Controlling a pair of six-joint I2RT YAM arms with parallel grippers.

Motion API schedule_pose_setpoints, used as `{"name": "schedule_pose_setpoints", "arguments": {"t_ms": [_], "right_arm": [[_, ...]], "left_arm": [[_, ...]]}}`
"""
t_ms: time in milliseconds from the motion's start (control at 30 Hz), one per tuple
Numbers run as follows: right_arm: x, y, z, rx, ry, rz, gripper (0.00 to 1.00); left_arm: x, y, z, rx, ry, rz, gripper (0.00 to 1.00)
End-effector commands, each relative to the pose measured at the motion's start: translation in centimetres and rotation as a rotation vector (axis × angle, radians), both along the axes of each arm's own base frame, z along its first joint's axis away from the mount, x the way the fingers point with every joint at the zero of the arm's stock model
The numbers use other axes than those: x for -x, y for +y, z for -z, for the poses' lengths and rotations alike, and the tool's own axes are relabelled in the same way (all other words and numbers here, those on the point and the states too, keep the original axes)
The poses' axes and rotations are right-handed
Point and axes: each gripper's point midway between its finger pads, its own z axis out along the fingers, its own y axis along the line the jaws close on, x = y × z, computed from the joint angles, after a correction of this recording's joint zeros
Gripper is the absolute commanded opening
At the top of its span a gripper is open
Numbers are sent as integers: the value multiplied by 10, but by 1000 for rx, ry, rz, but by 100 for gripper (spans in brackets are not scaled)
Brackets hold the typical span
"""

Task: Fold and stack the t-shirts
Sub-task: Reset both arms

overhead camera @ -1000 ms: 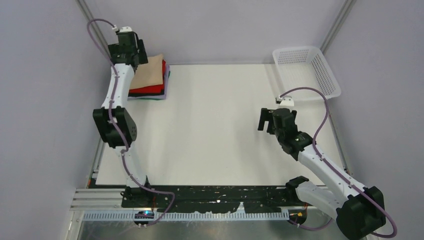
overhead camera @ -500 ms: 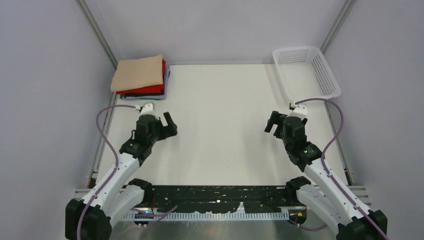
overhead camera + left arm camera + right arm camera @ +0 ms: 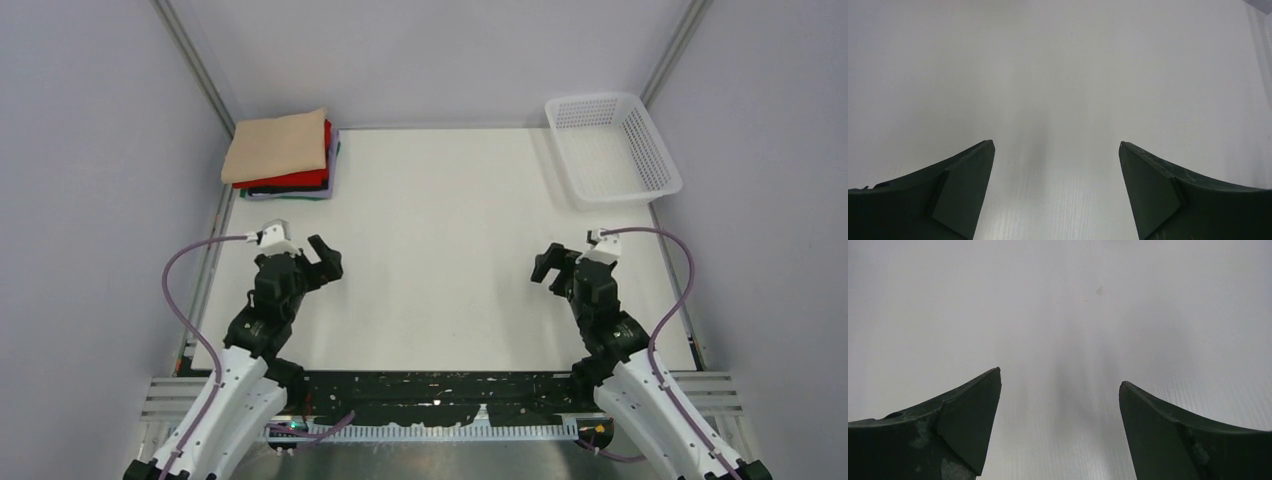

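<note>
The t-shirts lie in one folded stack at the back left corner of the table. The beige shirt (image 3: pixel 276 145) is on top. A red one (image 3: pixel 300 180), a black one and a lavender one (image 3: pixel 333 160) show as edges under it. My left gripper (image 3: pixel 322 259) is open and empty near the front left, well short of the stack. My right gripper (image 3: pixel 548 268) is open and empty near the front right. Both wrist views show only spread black fingers (image 3: pixel 963 187) (image 3: pixel 965 422) over the bare white table.
A white plastic mesh basket (image 3: pixel 655 165) stands at the back right, with nothing showing inside it. Grey walls with metal corner posts close in the table on three sides. A black rail (image 3: pixel 430 385) with the arm bases runs along the near edge.
My left arm has drawn back from the stack at the back left to the front left. My right arm has drawn back toward the near edge. Both grippers stay open.
</note>
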Motion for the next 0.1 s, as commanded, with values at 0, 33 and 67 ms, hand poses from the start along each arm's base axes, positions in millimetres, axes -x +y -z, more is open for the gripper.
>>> {"name": "schedule_pose_setpoints", "arguments": {"t_ms": [0,33,67], "right_arm": [[-7,3,-21,-42,-71,5,95],[-7,2,-20,-40,-68,9,95],[-7,2,-20,-40,-65,13,95]], "left_arm": [[-3,6,-17,16,-51,-47,100],[-3,6,-17,16,-51,-47,100],[-3,6,-18,17,-53,-47,100]]}}
